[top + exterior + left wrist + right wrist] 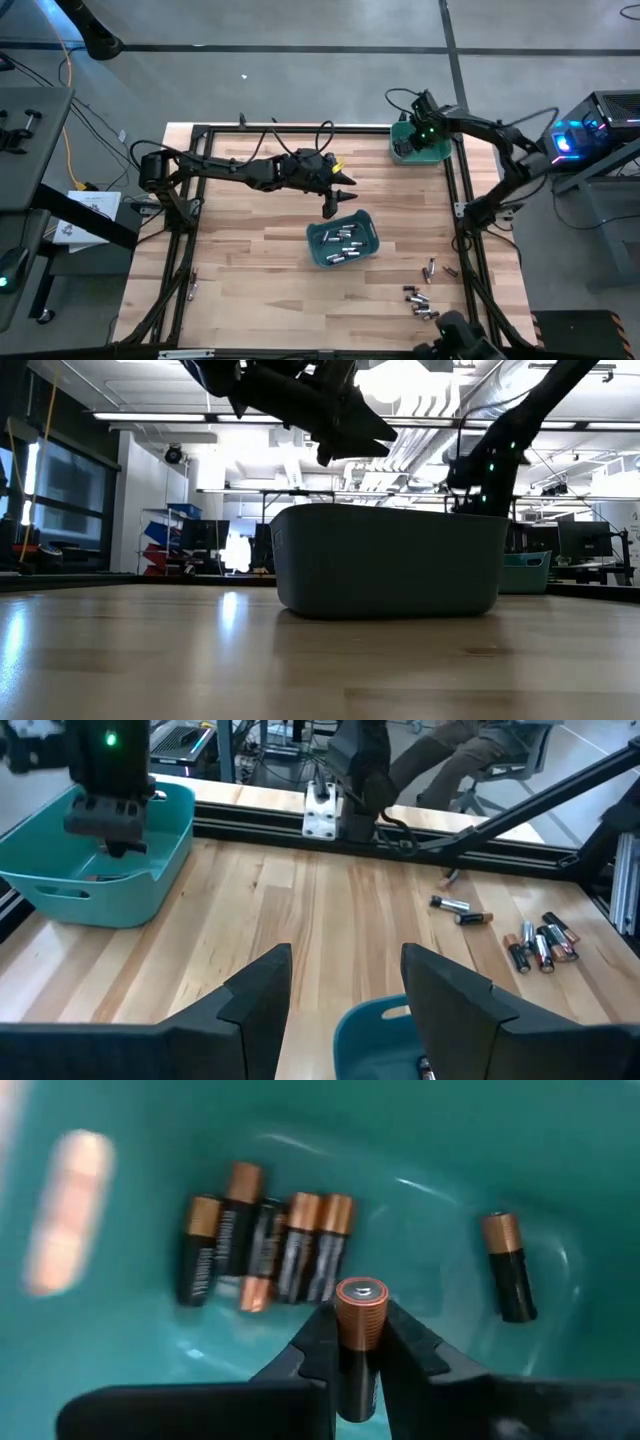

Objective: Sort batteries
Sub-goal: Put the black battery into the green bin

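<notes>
Inside the far bin (420,148), right gripper (360,1342) clamps a battery (360,1308); left gripper (335,198) hovers spread.

Low view: near bin (388,560) wall hides its contents. Left wrist view: same bin (372,1028) cut off by frame edge. High view: loose batteries (421,303) too small to tell types.

Print on the batteries (262,1245) is too blurred to read.
</notes>
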{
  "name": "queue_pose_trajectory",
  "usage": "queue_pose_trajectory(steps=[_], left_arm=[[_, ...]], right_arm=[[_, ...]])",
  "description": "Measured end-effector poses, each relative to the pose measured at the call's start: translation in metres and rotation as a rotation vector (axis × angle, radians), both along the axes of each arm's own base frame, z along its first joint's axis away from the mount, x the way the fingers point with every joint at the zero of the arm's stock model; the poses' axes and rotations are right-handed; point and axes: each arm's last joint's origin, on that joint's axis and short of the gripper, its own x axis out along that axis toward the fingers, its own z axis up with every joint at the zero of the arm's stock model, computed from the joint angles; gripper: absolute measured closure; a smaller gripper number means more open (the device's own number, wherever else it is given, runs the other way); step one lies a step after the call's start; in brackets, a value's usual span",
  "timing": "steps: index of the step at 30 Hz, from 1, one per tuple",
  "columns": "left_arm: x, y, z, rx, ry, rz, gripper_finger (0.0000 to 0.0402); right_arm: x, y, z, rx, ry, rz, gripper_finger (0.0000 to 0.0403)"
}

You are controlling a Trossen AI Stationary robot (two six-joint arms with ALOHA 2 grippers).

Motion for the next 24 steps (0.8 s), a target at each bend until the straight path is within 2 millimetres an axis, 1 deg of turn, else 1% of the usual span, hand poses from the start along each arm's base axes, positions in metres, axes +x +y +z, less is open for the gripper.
queue_pose_trajectory(steps=[4, 8, 11, 16, 21, 24], left_arm=[[0.000, 0.000, 0.000, 0.001, 0.005, -0.001, 0.0218], [0.000, 0.000, 0.000, 0.001, 0.005, -0.001, 0.0218], [0.000, 0.000, -0.001, 0.001, 0.006, -0.001, 0.0218], [0.000, 0.000, -0.001, 0.001, 0.007, -0.001, 0.0218], [0.000, 0.000, -0.001, -0.002, 0.008, 0.000, 0.0218], [0.000, 0.000, -0.001, -0.007, 0.008, 0.002, 0.0218]], right_arm=[[0.000, -0.010, -0.018, 0.026, 0.015, -0.013, 0.0374], [0.003, -0.015, -0.025, 0.025, -0.002, -0.014, 0.0370], [0.005, -0.019, -0.023, 0.011, -0.013, -0.017, 0.0350], [0.005, -0.019, -0.023, 0.017, -0.021, -0.037, 0.0321], [0.005, -0.019, -0.023, 0.011, -0.022, -0.034, 0.0311], [0.004, -0.019, -0.014, -0.030, -0.003, -0.006, 0.0310]])
